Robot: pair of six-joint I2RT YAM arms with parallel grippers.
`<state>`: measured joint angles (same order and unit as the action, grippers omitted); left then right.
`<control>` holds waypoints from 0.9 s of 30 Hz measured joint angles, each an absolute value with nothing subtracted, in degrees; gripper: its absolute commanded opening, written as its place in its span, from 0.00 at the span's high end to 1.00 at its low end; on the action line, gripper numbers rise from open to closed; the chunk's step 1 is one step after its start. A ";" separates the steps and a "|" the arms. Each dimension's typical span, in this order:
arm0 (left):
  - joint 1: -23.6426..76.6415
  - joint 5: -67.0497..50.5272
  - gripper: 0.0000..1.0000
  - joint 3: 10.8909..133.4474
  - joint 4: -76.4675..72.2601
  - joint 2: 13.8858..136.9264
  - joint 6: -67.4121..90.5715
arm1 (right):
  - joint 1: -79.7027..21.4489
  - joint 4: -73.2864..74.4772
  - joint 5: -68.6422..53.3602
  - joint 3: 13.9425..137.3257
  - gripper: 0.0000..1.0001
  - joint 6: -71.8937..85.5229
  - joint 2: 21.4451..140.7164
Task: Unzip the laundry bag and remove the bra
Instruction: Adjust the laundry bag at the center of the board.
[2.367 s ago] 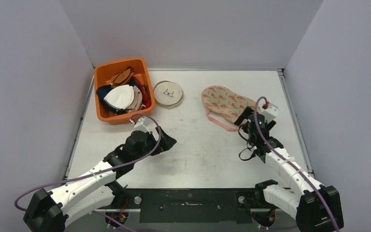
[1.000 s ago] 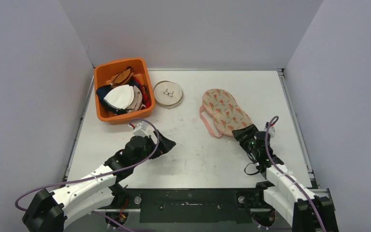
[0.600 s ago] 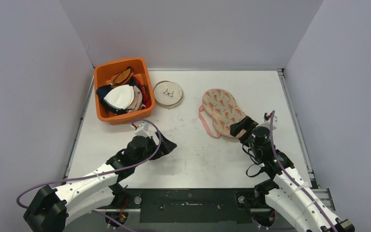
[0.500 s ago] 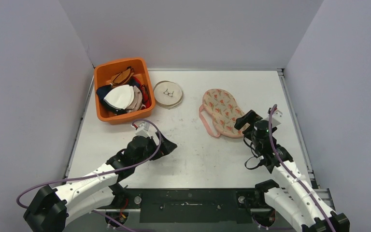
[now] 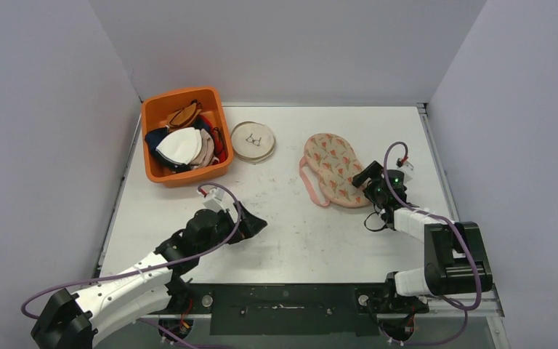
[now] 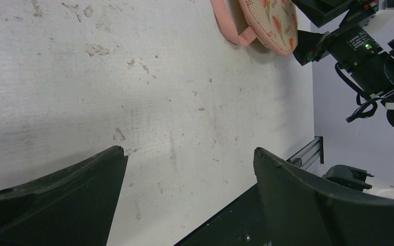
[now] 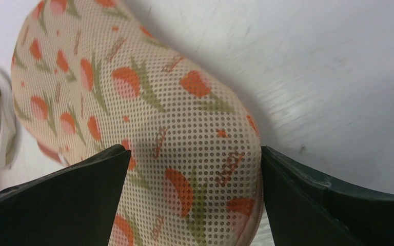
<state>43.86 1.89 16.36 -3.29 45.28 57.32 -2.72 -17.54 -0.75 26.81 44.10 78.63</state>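
Right hand [image 5: 368, 182] gapes at laundry bag [image 5: 336, 166], lying far-left to near-right.

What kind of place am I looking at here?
Probably a robotics lab test cell: a white table boxed in by plain panels, with staged props, an orange bin of garments and a floral mesh laundry bag.

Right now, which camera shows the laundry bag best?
Top external: the whole floral mesh laundry bag lies in view, pink strap included. Right wrist shows only a cropped close-up of its mesh; left wrist catches just one end at the frame's top edge.
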 measured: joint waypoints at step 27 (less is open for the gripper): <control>45.01 4.95 0.04 16.80 -8.47 52.56 59.33 | -36.86 5.02 15.55 21.80 0.01 46.70 38.72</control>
<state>45.01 4.95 16.80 -8.47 52.56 59.33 -36.86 5.02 15.55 21.80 46.70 38.72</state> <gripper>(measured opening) 0.965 0.992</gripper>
